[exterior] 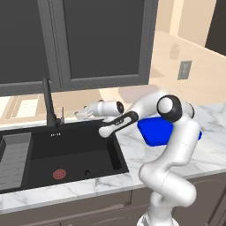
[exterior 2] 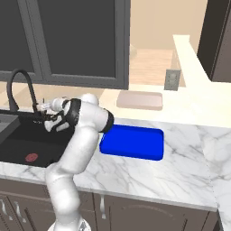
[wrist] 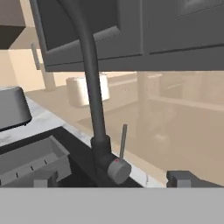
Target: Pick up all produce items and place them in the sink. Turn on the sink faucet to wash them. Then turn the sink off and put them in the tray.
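Black and slim, the sink faucet (exterior: 49,106) stands at the back rim of the sink (exterior: 66,152). The gripper (wrist: 114,179) hovers just beside the faucet's side lever (wrist: 124,141), jaws spread wide and empty. The tray (exterior 2: 132,142) lies right of the sink.

sink (exterior: 66,152): set in tabletop (exterior: 145,152), left of tray
faucet (exterior: 49,108): behind sink, at its back rim, lever on its right side
rack (exterior: 13,159): inside sink, left end
tray (exterior 2: 132,141): on tabletop, right of sink, apart from it
tool (exterior: 81,113): over sink's back rim, just right of faucet
cabinets (exterior: 88,39): above sink, behind faucet
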